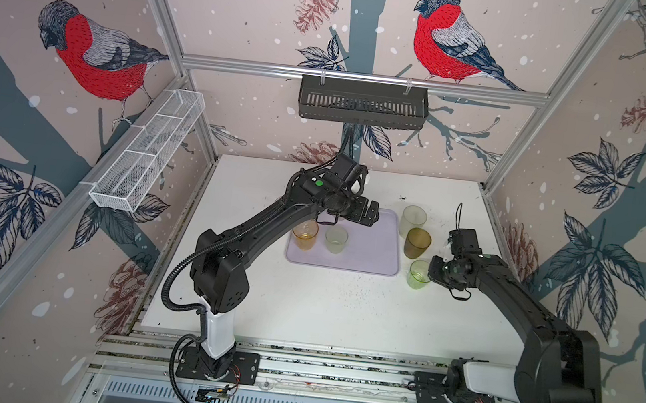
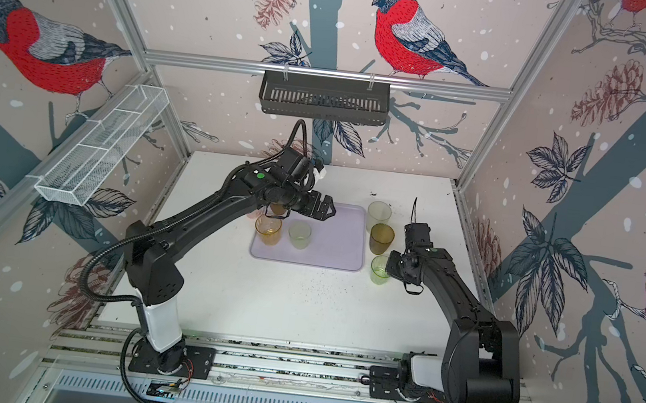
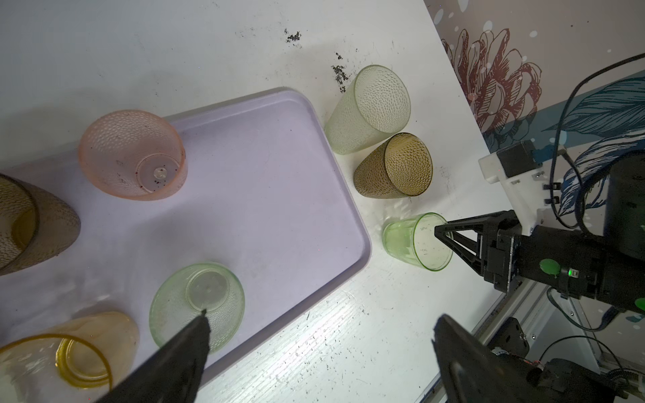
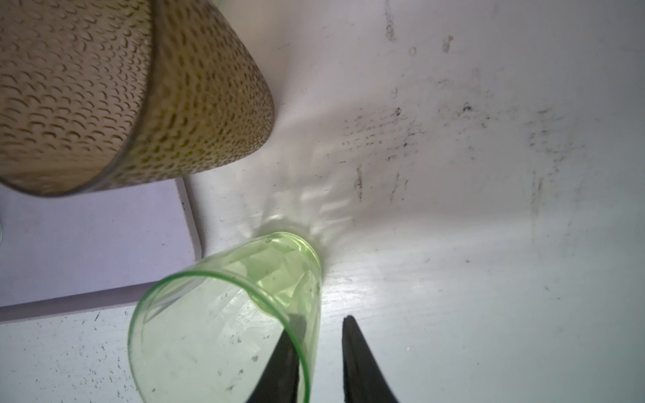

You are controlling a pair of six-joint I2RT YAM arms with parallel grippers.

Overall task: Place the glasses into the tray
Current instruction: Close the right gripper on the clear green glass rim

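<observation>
The lilac tray holds several glasses: an amber one, a pale green one, a pink one and a brownish one. Right of the tray on the table stand a tall pale glass, a tall brown glass and a bright green glass. My right gripper straddles the green glass's wall, one finger inside, the other outside with a gap. My left gripper hangs wide open and empty above the tray.
A black slotted basket hangs on the back wall and a white mesh basket on the left wall. Dark crumbs speckle the white table. The table's right edge and frame rail lie close behind the right arm.
</observation>
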